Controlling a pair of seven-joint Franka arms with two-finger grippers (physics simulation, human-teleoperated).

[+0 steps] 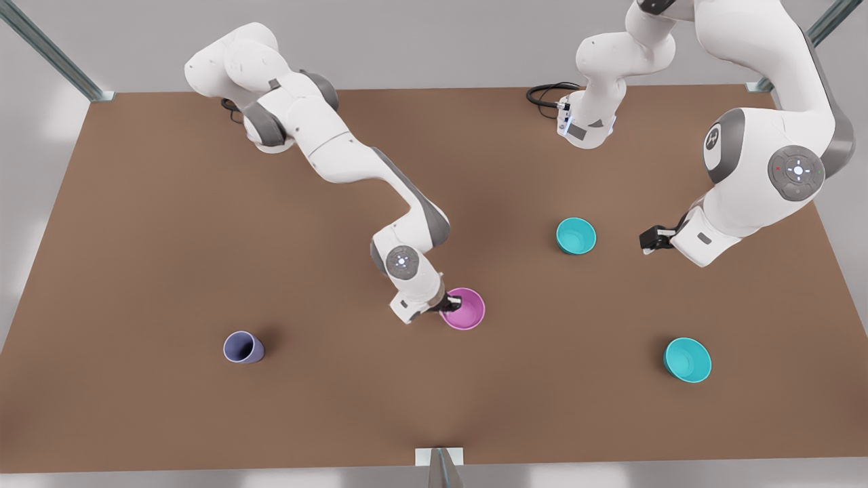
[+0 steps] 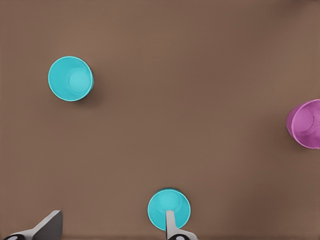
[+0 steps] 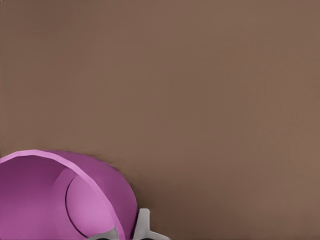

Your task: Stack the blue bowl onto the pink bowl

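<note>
Fingers of the right gripper are closing on the rim wall of the pink bowl, one finger inside and one outside, as the right wrist view is showing; in that view the bowl is looking tilted toward the camera, with its paler rim and inner floor showing. In the front view this gripper is sitting at the bowl's side toward the front view's left, near the middle of the brown table. The left gripper is hanging above the table on the front view's right, and its fingers are standing wide apart, gripping nothing. Just beside it, toward the front view's left, the blue bowl is standing upright on the table, apart from the fingers; in the left wrist view this bowl is lying under one fingertip. Another turquoise bowl is standing upright nearer the table's front edge, well apart from both grippers, and the left wrist view is showing it too. A lavender cup is standing upright on the front view's left, far from both arms. The blue bowl and the pink bowl are well apart, not yet stacked.
</note>
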